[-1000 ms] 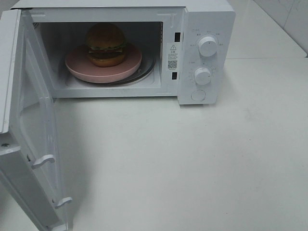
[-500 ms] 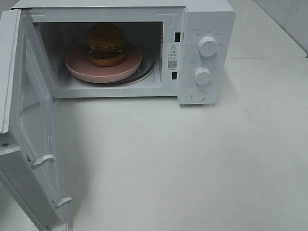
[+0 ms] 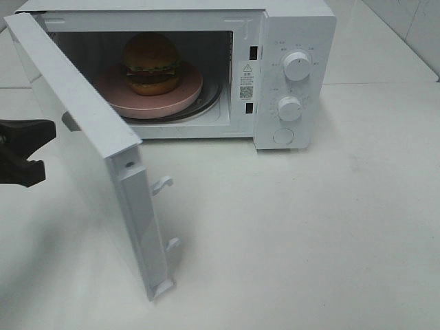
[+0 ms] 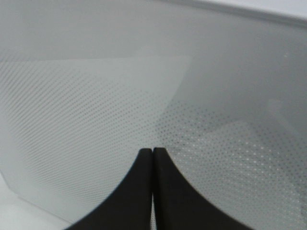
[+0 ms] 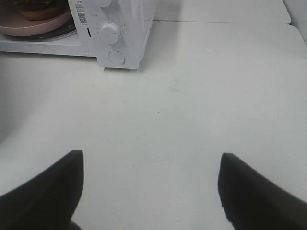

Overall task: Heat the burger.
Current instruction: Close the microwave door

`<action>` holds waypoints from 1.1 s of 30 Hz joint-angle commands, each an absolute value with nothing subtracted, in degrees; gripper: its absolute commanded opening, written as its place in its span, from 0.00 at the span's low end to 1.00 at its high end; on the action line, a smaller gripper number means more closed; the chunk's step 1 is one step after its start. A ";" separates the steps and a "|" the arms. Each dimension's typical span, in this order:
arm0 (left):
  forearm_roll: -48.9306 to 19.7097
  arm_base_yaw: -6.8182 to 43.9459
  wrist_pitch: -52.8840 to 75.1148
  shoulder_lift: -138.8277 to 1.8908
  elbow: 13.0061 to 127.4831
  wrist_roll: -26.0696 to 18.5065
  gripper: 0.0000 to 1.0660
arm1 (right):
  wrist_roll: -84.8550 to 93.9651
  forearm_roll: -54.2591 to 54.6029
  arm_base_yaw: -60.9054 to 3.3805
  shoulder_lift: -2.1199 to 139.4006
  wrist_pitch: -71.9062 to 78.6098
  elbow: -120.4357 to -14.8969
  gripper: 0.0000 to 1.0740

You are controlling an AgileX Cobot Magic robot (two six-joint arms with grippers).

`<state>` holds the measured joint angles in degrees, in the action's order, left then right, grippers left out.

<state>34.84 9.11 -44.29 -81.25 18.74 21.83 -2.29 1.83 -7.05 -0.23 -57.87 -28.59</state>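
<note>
The burger [image 3: 151, 63] sits on a round pink plate [image 3: 187, 95] inside the white microwave [image 3: 302, 27]. The microwave door [image 3: 82, 130] stands half open, swung toward the front. My left gripper [image 3: 24, 152] is at the far left, just behind the door's outer face. In the left wrist view the left gripper [image 4: 152, 158] is shut and empty, its tips close to the door's dotted window. My right gripper [image 5: 148, 191] is open and empty over the bare table; its view shows the burger [image 5: 36, 9] at a corner.
The microwave panel carries two white knobs [image 3: 296, 66] [image 3: 289, 108] and a round button [image 3: 282, 136]. Two latch hooks [image 3: 163, 183] stick out of the door's free edge. The white table [image 3: 309, 234] stretches in front and to the right.
The door has swung from fully open to about half open. My left gripper has come into view at the left, behind the door.
</note>
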 commanded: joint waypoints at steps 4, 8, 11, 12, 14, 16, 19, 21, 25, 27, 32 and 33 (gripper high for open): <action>27.44 15.24 -43.20 -84.97 23.20 20.05 0.00 | -2.12 1.55 -6.70 -1.78 -56.89 -28.71 0.70; 23.95 17.82 -42.46 -86.69 24.98 17.53 0.00 | -2.12 1.55 -6.70 -1.78 -56.89 -28.71 0.70; 18.85 20.74 -42.06 -88.58 26.47 15.13 0.00 | -2.12 1.55 -6.70 -1.78 -56.89 -28.71 0.70; 15.53 22.52 -41.83 -89.61 27.50 13.52 0.00 | -2.12 1.55 -6.70 -1.78 -56.89 -28.71 0.70; 12.26 24.29 -41.77 -90.70 28.71 11.69 0.00 | -2.12 1.55 -6.70 -1.78 -56.89 -28.71 0.70; 10.60 25.27 -41.77 -91.33 29.39 10.60 0.00 | -2.12 1.55 -6.70 -1.78 -56.89 -28.71 0.70; 4.93 28.71 -41.77 -93.97 32.20 7.28 0.00 | -2.12 1.55 -6.70 -1.78 -56.89 -28.71 0.70; 3.55 29.51 -41.77 -94.60 32.95 6.59 0.00 | -2.12 1.55 -6.70 -1.78 -56.89 -28.71 0.70; 0.00 32.49 -41.71 -97.46 36.50 4.64 0.00 | -2.12 1.55 -6.70 -1.78 -56.89 -28.71 0.70; -0.80 33.46 -41.60 -98.49 37.93 4.18 0.00 | -2.12 1.55 -6.70 -1.78 -56.89 -28.71 0.70; -2.52 35.12 -41.31 -100.61 41.65 3.72 0.00 | -2.12 1.55 -6.70 -1.78 -56.89 -28.71 0.70; -3.55 35.75 -41.25 -101.87 43.43 3.72 0.00 | -2.12 1.55 -6.70 -1.78 -56.89 -28.71 0.70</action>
